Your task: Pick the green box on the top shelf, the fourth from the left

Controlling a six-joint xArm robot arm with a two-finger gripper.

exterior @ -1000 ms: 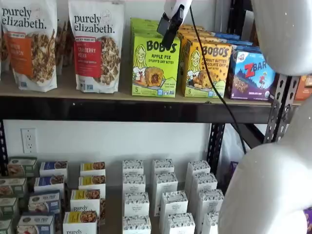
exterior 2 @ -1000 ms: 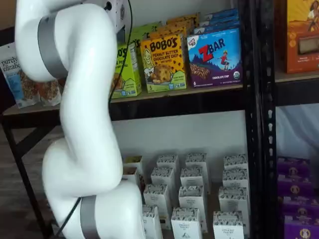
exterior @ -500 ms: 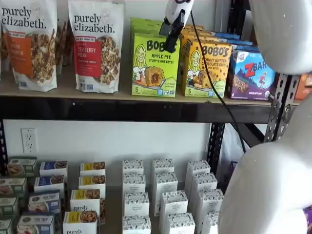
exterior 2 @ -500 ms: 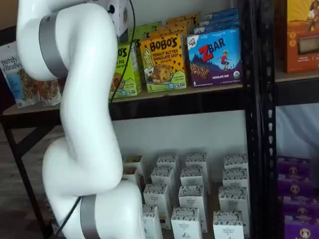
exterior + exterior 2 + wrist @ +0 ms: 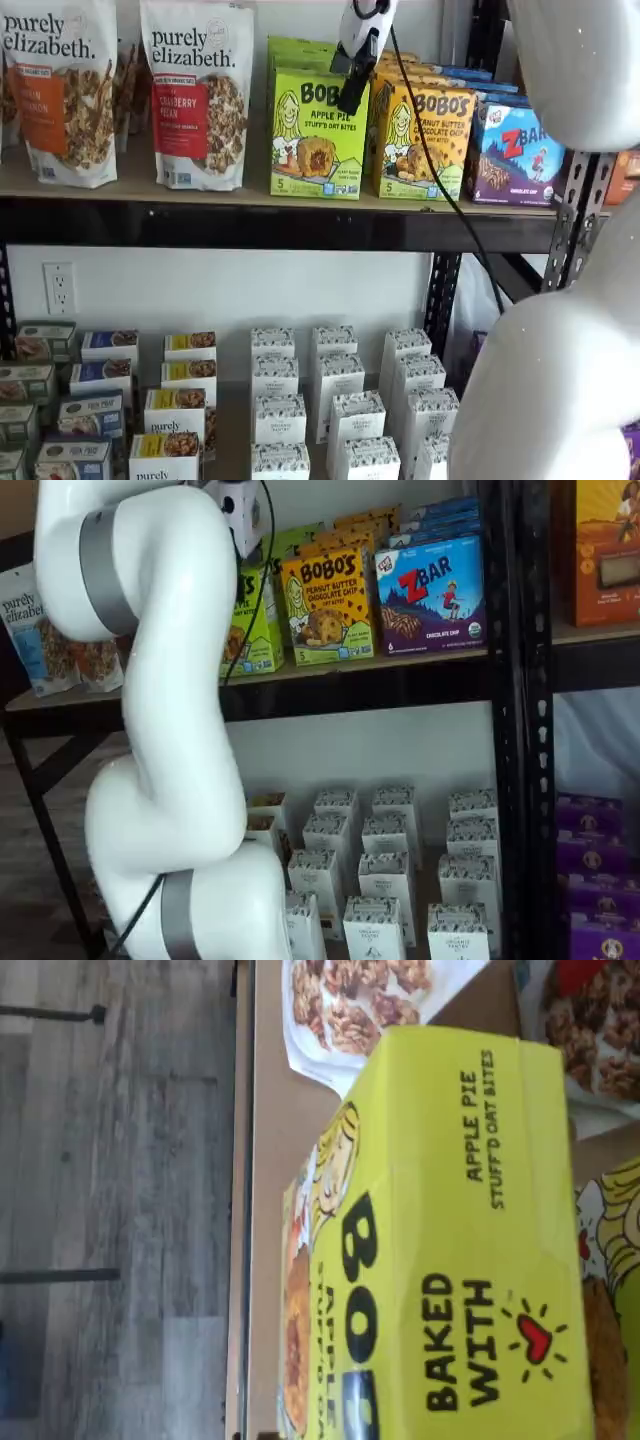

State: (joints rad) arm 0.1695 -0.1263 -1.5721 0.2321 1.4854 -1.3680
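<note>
The green box [image 5: 315,135] stands upright on the top shelf [image 5: 250,225], between a Purely Elizabeth bag and a yellow-orange Bobo's carton [image 5: 425,140]. My gripper [image 5: 351,92] hangs in front of the green box's upper right corner, its black fingers seen side-on with no gap showing. In a shelf view the green box [image 5: 258,620] is half hidden behind my white arm, and the fingers are hidden. The wrist view shows the green box's top [image 5: 460,1240] close below, reading "APPLE PIE" and "BAKED WITH", with the tan shelf board [image 5: 268,1210] beside it.
Two Purely Elizabeth granola bags [image 5: 198,95] stand left of the green box. A blue-purple ZBar box [image 5: 515,155] stands at the right by a dark upright [image 5: 575,220]. Several small white boxes [image 5: 335,400] fill the lower level. My arm [image 5: 170,710] blocks much of one view.
The gripper has moved slightly down and right, closer to the green box's top edge. The boxes have not moved.
</note>
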